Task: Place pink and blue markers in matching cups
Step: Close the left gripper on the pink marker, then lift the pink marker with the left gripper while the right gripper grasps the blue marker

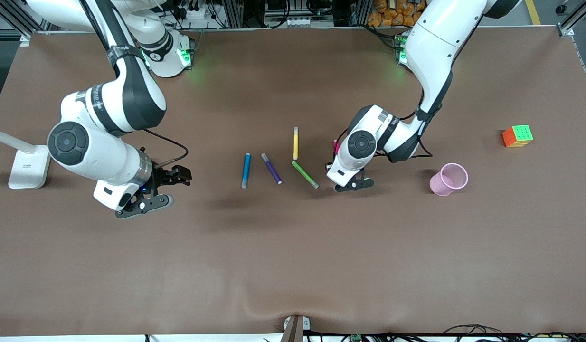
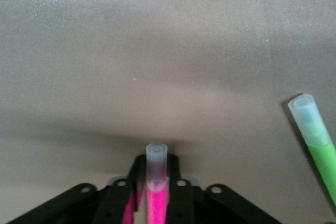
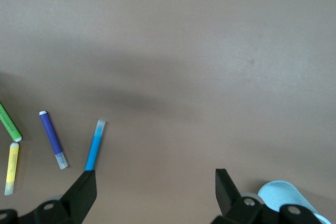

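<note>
My left hand (image 2: pixel 152 203) pinches the pink marker (image 2: pixel 156 182) low over the brown counter (image 1: pixel 293 266), beside the green pen (image 1: pixel 305 174). I should lift it straight up, then go to the pink cup (image 1: pixel 448 179) toward the left arm's end. My right hand (image 3: pixel 157 192) waits wide open, holding nothing. The cup is opaque plastic. The thin blue marker (image 1: pixel 246 170) lies flat.

Left claw (image 2: pixel 152 203) low over the surface near centre, fingers clamped on the pink marker (image 2: pixel 156 182), forearm running up toward 1 o'clock to its base. Right claw (image 3: pixel 155 192) at roughly 9 o'clock of centre, fingers spread wide, nothing between them, elbow bent above.
</note>
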Tool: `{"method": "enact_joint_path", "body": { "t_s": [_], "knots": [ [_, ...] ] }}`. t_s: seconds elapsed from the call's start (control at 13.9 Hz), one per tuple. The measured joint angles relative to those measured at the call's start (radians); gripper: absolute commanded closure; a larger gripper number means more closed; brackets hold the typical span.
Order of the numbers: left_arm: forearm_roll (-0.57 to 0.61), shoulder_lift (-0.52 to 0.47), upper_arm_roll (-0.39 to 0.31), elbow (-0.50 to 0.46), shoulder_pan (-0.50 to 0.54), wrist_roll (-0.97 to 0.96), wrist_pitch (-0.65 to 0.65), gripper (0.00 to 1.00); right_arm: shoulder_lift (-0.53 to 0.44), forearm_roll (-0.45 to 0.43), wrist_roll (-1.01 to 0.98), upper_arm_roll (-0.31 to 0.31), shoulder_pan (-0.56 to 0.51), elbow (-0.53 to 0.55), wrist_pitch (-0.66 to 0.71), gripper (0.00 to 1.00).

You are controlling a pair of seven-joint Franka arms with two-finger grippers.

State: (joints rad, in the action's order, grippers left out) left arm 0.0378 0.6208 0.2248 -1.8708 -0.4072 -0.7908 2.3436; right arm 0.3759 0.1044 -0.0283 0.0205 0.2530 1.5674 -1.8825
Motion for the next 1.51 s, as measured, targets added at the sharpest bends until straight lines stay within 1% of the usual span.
{"method": "enact_joint_path", "body": {
  "t_s": [0.36,0.65,0.86,1.15,1.29,1.51],
  "knots": [
    [0.000,-0.007,-0.005,0.006,0.010,0.000,0.003,1.00,0.013,0.008,0.000,0.001,0.006,0.001,-0.009,0.00],
    [0.006,-0.063,-0.012,0.013,0.040,0.000,-0.001,1.00,0.013,0.008,0.000,0.001,0.010,0.001,-0.010,0.00],
    [0.113,-0.121,-0.013,0.013,0.089,0.000,-0.031,1.00,0.018,0.009,0.000,0.001,0.012,0.001,-0.012,0.00],
    [0.206,-0.189,-0.014,0.012,0.158,0.005,-0.047,1.00,0.027,0.010,0.025,0.002,0.028,0.001,-0.025,0.00],
    [0.224,-0.216,-0.015,0.010,0.183,0.012,-0.051,1.00,0.044,0.010,0.054,0.002,0.045,0.003,-0.057,0.00],
    [0.244,-0.255,-0.014,0.006,0.216,0.030,-0.055,1.00,0.103,-0.007,0.188,0.002,0.111,0.004,-0.134,0.00]
  ]
}}
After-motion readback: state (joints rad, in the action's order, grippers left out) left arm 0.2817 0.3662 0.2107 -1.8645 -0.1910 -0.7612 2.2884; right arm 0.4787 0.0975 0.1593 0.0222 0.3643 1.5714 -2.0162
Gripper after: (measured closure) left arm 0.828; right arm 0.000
